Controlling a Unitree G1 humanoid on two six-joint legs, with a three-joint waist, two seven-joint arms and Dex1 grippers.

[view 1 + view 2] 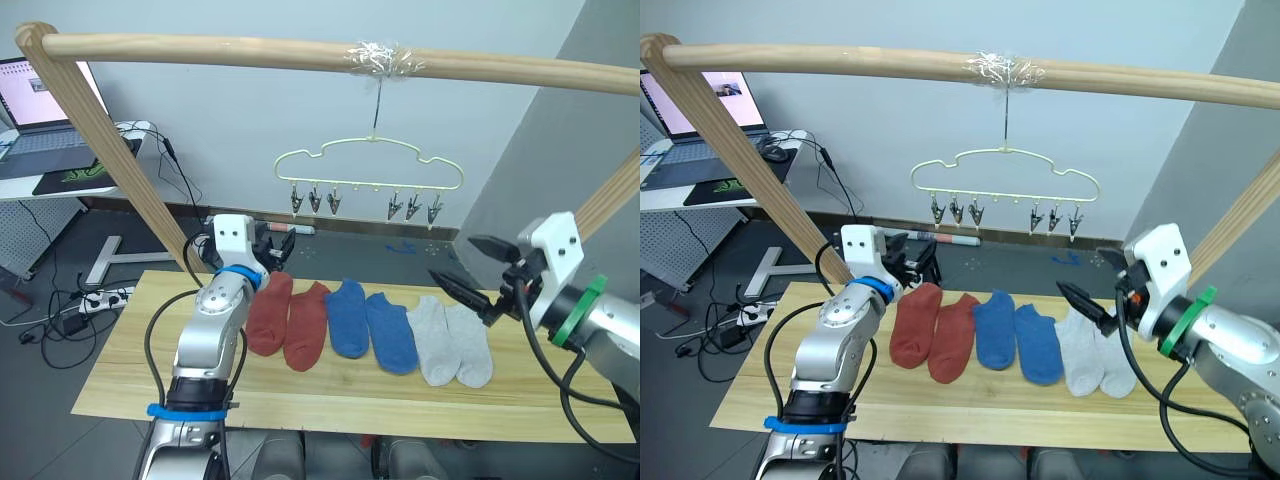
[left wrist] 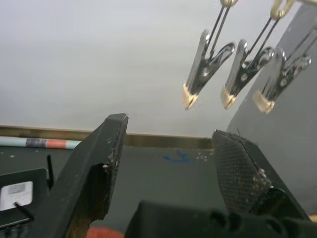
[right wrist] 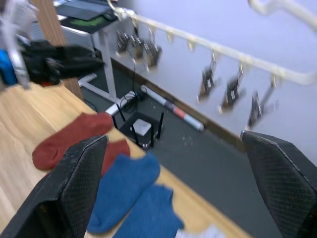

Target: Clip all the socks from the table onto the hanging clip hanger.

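Note:
Six socks lie in a row on the wooden table (image 1: 120,375): two rust-red socks (image 1: 270,312) on the left, two blue socks (image 1: 348,318) in the middle, two light grey socks (image 1: 468,345) on the right. The pale yellow-green clip hanger (image 1: 370,165) hangs above and behind them, and its metal clips (image 1: 313,200) hold nothing. My left gripper (image 1: 272,245) is open, raised over the table's far edge just behind the red socks. My right gripper (image 1: 470,268) is open in the air above the grey socks. The left wrist view looks up at three clips (image 2: 205,69).
A thick wooden pole frame (image 1: 300,50) carries the hanger, and its slanted legs (image 1: 110,150) come down at both table ends. A white desk with a laptop (image 1: 40,110) stands at the far left. Cables (image 1: 80,305) lie on the floor beside it.

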